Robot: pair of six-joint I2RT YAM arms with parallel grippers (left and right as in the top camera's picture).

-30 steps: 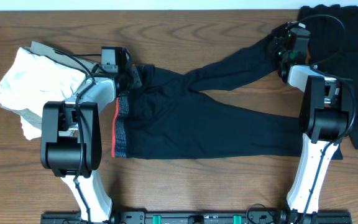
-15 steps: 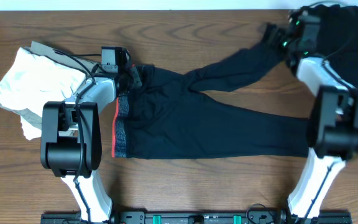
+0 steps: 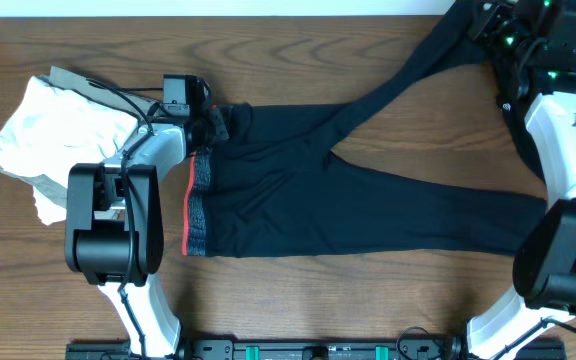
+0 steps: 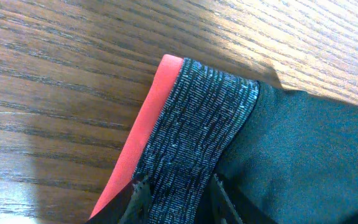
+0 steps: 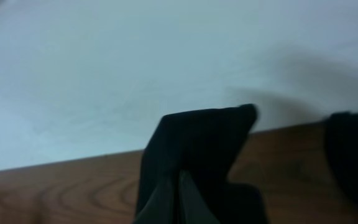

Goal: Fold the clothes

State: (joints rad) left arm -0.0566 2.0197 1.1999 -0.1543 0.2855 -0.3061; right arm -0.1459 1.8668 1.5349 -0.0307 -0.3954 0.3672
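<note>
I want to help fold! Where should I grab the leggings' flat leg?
Likely the ankle end of the leggings, coming from the right side of the table. That leg lies straight and smooth with its end free, so a pinch over the hem should catch both layers.

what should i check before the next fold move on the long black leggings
1. Left gripper part open at the grey-and-coral waistband of the long black leggings: ok.
2. Right gripper shut on the end of the upper leg: ok.
3. Upper leg drawn out straight: ok.
4. Lower leg flat on the brown wooden table: ok.
5. Lower leg's cuff, hidden behind the right arm: cannot tell.
6. White crumpled cloth apart from the leggings: ok.
</note>
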